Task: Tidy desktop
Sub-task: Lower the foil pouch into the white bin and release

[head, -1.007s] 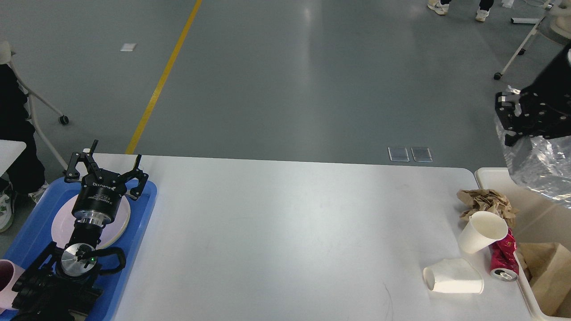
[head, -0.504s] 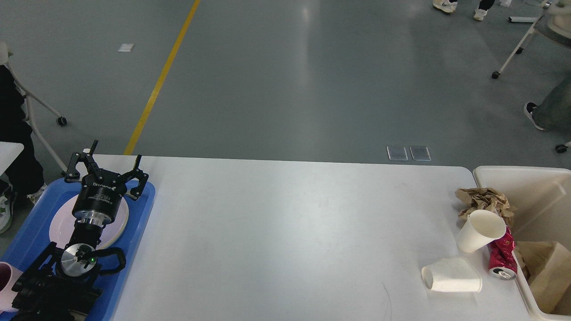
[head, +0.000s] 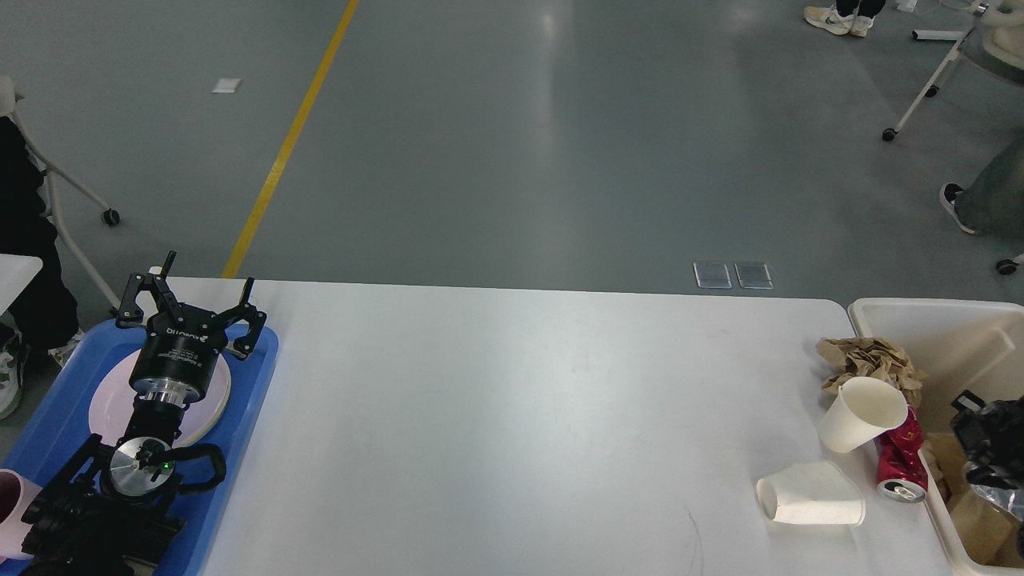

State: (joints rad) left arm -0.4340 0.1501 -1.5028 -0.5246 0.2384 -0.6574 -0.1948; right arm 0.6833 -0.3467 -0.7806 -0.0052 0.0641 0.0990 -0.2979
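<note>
The right gripper [head: 988,436], cut off at the edge, perhaps grips plastic.

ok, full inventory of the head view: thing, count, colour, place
desktop: 1, white, fills lower frame
paper cups: 2, white, right end; one on its side, one tilted against the can
can: 1, red, crushed, by the bin wall
crumpled paper: 1, brown, behind the cups
bin: 1, cream, off the right edge, brown paper inside
tray: 1, blue, left end
plate: 1, pale pink, on the tray
cup: 1, pink, tray's near corner, partly cut off
left gripper: black, open, above the plate
right gripper: black, over the bin, fingers unclear
</note>
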